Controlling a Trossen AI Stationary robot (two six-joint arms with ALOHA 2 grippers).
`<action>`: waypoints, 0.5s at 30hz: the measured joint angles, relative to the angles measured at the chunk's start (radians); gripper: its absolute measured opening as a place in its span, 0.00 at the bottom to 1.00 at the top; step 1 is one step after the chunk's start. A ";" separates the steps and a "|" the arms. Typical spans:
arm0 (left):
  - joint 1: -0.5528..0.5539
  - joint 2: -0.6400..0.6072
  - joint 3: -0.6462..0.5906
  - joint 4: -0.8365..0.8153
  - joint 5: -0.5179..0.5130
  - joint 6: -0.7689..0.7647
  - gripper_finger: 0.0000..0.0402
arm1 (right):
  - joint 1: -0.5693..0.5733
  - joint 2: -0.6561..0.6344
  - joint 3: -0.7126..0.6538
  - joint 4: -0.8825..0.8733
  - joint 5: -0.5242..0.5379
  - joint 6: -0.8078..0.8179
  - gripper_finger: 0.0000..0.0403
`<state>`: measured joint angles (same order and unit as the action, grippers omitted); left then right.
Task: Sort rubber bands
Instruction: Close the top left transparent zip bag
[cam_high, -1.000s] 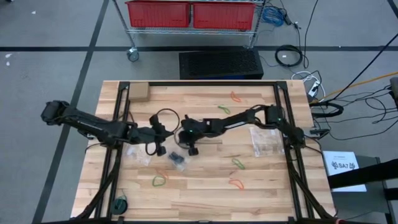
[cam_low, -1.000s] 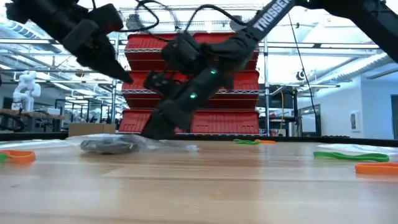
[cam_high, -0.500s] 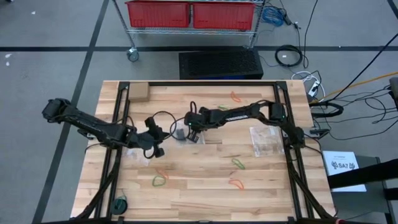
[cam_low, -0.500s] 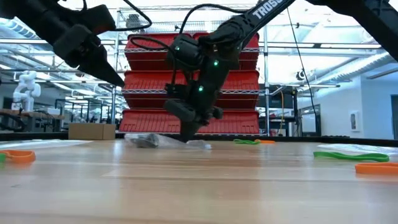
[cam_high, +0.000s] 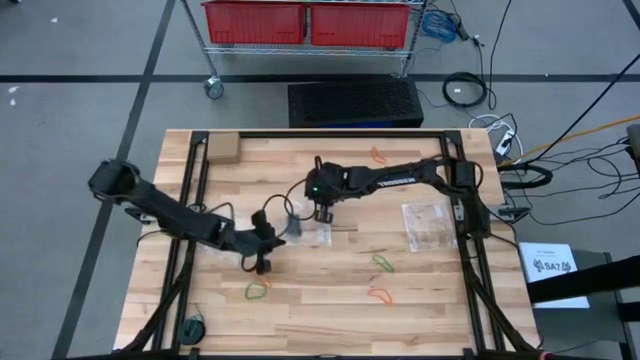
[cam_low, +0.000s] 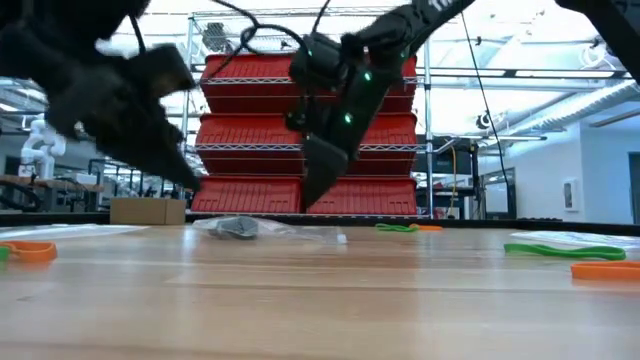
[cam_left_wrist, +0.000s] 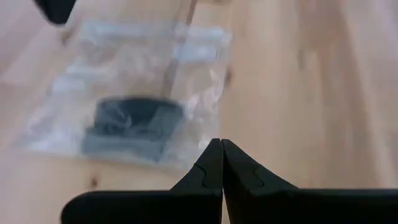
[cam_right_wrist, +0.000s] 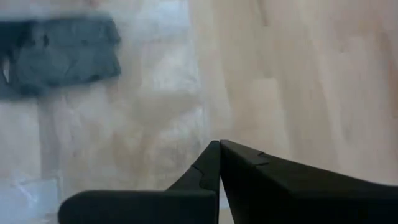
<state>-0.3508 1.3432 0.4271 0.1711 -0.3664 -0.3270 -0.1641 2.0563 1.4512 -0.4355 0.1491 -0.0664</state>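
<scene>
A clear zip bag (cam_high: 300, 229) holding black rubber bands (cam_left_wrist: 132, 122) lies flat on the wood table between my two grippers; it also shows in the low view (cam_low: 240, 228). My right gripper (cam_high: 322, 214) is shut and empty, just above the bag's far right side (cam_right_wrist: 219, 143), clear of the table in the low view (cam_low: 308, 205). My left gripper (cam_high: 265, 266) is shut and empty, at the bag's near left side (cam_left_wrist: 221, 142). Loose green bands (cam_high: 383, 262) (cam_high: 256, 291) and orange bands (cam_high: 378, 295) (cam_high: 378, 155) lie on the table.
A second clear bag (cam_high: 428, 225) lies at the right. A small cardboard box (cam_high: 222, 149) sits at the far left corner. A dark round thing (cam_high: 193, 328) lies at the near left edge. Black frame rails (cam_high: 195, 200) run along both sides of the table.
My right gripper has gone toward the far edge, sliding the bag of black bands along the table that way, and has then risen off it. My left gripper has moved toward the near edge and a little right, and has come lower.
</scene>
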 joint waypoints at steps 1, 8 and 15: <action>0.005 0.029 0.000 0.007 0.000 0.000 0.00 | -0.005 0.000 -0.031 0.019 -0.001 -0.003 0.00; 0.072 0.170 -0.001 0.042 -0.035 -0.009 0.00 | 0.003 -0.008 -0.172 0.105 0.001 0.097 0.00; 0.148 0.171 0.000 0.062 -0.069 0.044 0.00 | 0.096 -0.048 -0.199 0.040 -0.009 0.353 0.00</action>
<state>-0.2023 1.5143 0.4270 0.2327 -0.4351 -0.2826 -0.0677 2.0083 1.2521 -0.3956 0.1399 0.2866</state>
